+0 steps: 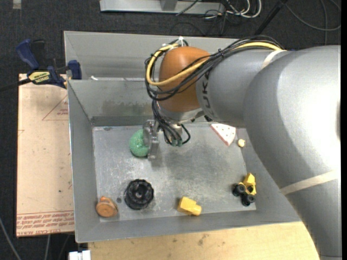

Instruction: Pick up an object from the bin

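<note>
Dark carpet surrounded a grey metal bin point(81, 156). Its gripper point(152, 145) sat low at the far left, just right of a green rounded lump point(137, 144), and how far open it was could not be told. Closing from that offset would likely nudge the lump aside, not catch it.

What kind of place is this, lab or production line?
Most likely a robotics lab test cell, not a line: a grey metal bin on a dark floor, holding mismatched odds such as a green lump, a black round part and a yellow block, with loose cables beyond it.
</note>
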Motion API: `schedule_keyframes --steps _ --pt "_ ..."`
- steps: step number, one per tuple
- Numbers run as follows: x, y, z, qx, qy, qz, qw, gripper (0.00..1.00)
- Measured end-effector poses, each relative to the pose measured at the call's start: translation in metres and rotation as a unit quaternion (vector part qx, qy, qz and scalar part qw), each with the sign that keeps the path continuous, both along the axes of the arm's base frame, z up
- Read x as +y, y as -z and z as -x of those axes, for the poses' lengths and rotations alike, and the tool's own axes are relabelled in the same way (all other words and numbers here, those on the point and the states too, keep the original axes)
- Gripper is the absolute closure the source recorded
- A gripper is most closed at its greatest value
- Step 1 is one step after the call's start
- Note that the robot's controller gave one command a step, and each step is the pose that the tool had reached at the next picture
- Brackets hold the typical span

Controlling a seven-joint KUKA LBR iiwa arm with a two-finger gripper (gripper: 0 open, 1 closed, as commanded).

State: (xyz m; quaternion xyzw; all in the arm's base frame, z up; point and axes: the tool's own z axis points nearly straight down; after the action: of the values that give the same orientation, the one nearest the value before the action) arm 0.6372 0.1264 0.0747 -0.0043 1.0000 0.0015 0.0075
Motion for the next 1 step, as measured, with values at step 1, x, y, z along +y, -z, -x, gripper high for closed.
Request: schedule_keyframes --steps 1 --pt "0.0001 0.0 0.0 0.0 0.0 0.0 1.0 1.0"
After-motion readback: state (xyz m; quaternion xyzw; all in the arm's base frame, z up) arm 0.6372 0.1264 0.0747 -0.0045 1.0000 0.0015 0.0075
